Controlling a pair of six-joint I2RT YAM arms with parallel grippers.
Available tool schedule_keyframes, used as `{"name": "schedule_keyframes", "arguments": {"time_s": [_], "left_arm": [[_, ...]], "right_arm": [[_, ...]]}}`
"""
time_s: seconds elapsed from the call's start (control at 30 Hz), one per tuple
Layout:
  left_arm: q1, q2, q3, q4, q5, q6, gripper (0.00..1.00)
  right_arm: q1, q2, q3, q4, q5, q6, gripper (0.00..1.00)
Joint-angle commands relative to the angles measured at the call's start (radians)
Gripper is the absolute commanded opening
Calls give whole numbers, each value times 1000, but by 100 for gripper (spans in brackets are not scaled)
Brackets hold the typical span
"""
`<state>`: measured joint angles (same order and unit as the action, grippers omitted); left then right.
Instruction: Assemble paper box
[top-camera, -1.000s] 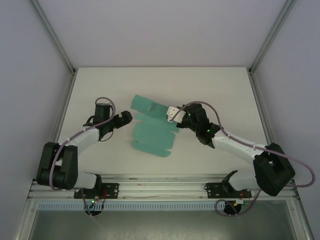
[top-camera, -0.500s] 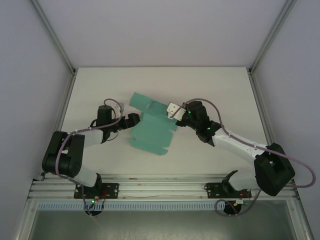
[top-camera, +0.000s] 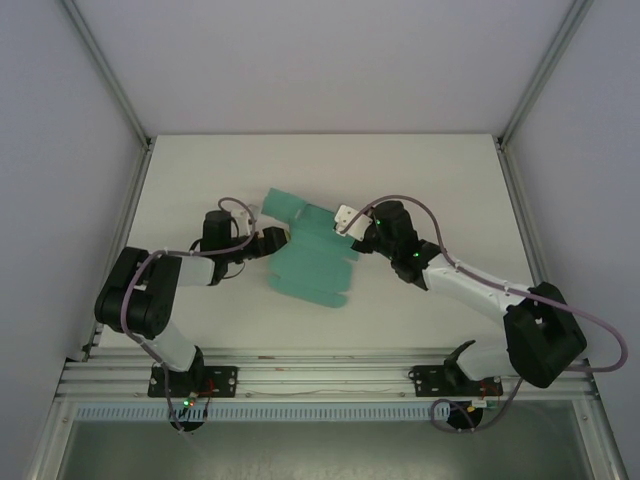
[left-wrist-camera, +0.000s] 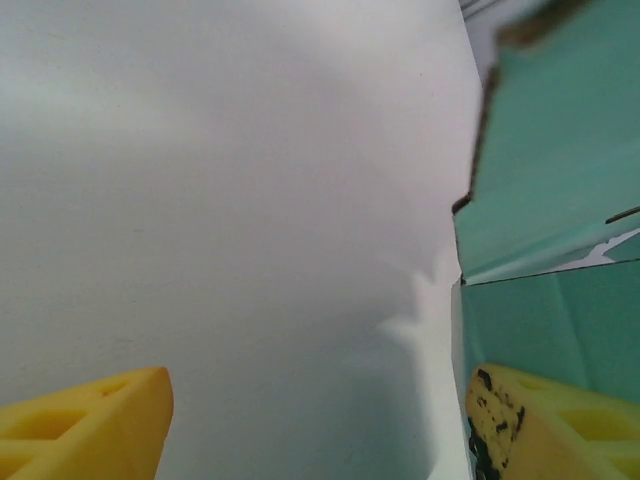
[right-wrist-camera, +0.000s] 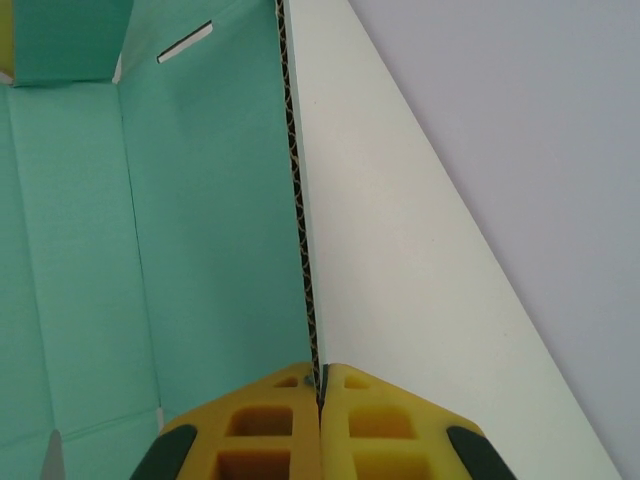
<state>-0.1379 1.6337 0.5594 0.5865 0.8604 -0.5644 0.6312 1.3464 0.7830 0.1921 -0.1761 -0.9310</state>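
Teal-green die-cut card paper box (top-camera: 310, 258) on the white table (top-camera: 430, 180), between 2 grippers.
Top: I see the left gripper (top-camera: 272, 240) at its left edge and the right gripper (top-camera: 346, 222) at its right. Left wrist: yellow fingers (left-wrist-camera: 90, 425) spread, released, card beside 1. Right wrist: jaws clenched on the card's edge.

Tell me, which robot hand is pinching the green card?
The right gripper: its yellow jaws are shut on the edge of the paper box. The left gripper has its jaws wide apart.
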Motion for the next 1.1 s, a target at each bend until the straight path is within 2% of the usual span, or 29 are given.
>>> {"name": "schedule_keyframes", "arguments": {"time_s": [0.0,0.07,0.13,0.3,0.47,0.8,0.97,1.07], "left_arm": [[-20,-25,68,-140,-104,67,82],[-19,-38,106,-289,-188,128,82],[-20,-64,112,-342,-223,154,82],[-21,-126,81,-299,-229,140,85],[-20,-114,107,-320,-234,132,85],[-43,2,150,-142,-49,65,85],[-74,44,194,-200,-88,99,77],[-97,65,228,-283,-159,137,77]], "right_arm": [[7,-19,15,7,-39,23,0],[7,-29,12,-3,-39,18,0],[7,-33,11,-11,-39,17,0],[7,-34,4,-3,-42,21,0],[7,-27,10,-3,-48,23,0],[8,-21,10,-16,-76,35,0],[7,-19,10,-14,-102,41,0],[7,-13,13,-22,-100,41,0]]}}
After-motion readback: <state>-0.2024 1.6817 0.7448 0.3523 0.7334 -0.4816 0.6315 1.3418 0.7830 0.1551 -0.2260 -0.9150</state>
